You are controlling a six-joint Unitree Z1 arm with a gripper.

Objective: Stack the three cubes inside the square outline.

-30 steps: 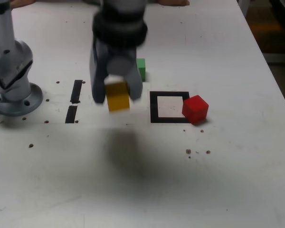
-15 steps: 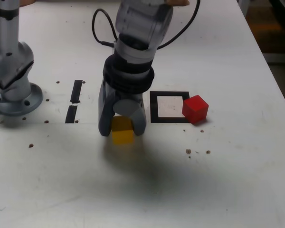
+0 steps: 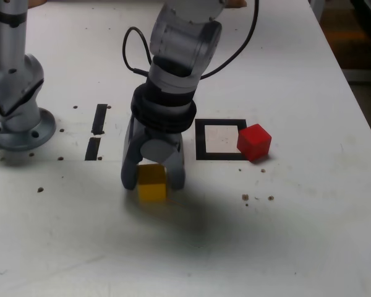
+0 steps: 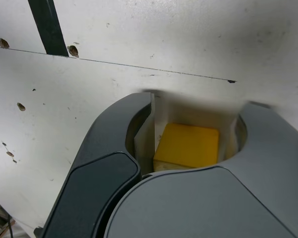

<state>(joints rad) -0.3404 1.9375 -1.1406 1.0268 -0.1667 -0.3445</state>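
Observation:
My gripper [image 3: 153, 181] points down at the table, shut on the yellow cube [image 3: 152, 189], which sits at table level to the exterior view's left of the square outline [image 3: 200, 140]. In the wrist view the yellow cube [image 4: 187, 146] lies between the two dark fingers [image 4: 114, 148]. The red cube [image 3: 254, 142] rests on the outline's right tape edge in the exterior view. The outline's white centre is bare. The green cube is hidden behind the arm.
The arm's grey base [image 3: 15, 117] stands at the exterior view's left. Two short black tape strips [image 3: 99, 119] lie between the base and the gripper. Small brown crumbs [image 3: 257, 198] dot the white table. The table's right edge [image 3: 358, 105] runs diagonally.
The gripper came down and toward the camera with the yellow cube, from hanging in the air to table level. The red cube has not moved.

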